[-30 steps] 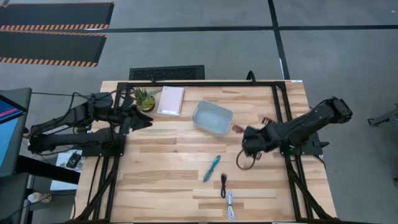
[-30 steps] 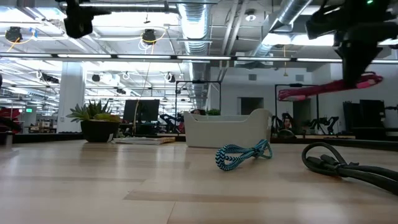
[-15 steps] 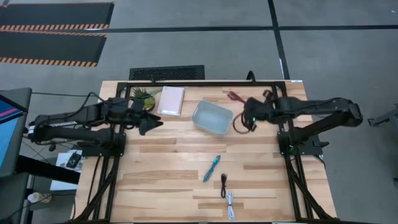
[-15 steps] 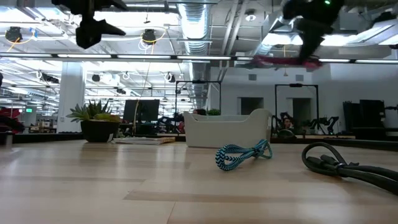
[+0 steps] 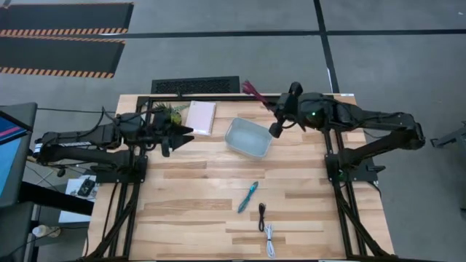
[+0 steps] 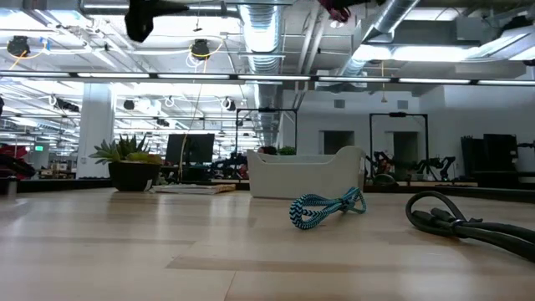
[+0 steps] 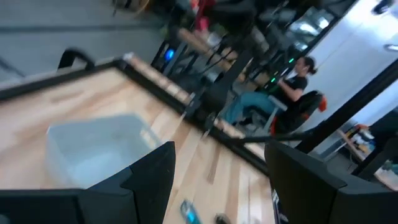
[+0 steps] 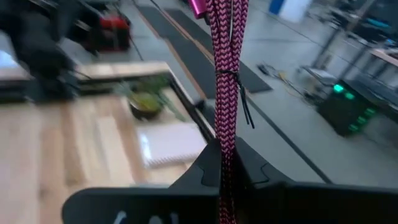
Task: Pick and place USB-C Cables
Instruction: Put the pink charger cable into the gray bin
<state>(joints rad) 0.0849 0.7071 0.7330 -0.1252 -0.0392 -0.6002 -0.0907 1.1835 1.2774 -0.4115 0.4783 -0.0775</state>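
Observation:
The maroon-pink cable bundle (image 5: 255,93) is lifted high over the table's far edge, beyond the clear tray (image 5: 248,138). It is held by my right gripper (image 5: 274,108), which is shut on it; the low view shows only a scrap of the bundle (image 6: 338,10) at the top. My left gripper (image 5: 183,135) is open and hovers left of the tray, and its wrist view shows the tray (image 7: 99,149) ahead. The teal cable (image 5: 247,196), black cable (image 5: 261,215) and white cable (image 5: 270,240) lie flat on the near part of the table. My right gripper pinches the maroon-pink bundle between its two fingers at one end (image 8: 224,158). The bundle lies along the fingers and sticks out past the fingertips, with its tied middle (image 8: 226,78) in front. It is lifted clear of the table and the tray.
A pale pink notebook (image 5: 200,118) and a small green plant (image 5: 169,115) sit at the far edge, left of the tray. A black frame runs round the tabletop (image 5: 189,189). The low view shows the teal cable (image 6: 328,206) and black cable (image 6: 468,221) in the foreground.
My right gripper, still shut on the maroon-pink bundle, has swung from the table's right side toward the far edge and left. It has risen and turned, so the bundle now points past the tray's far side. My left gripper has moved right toward the tray and up.

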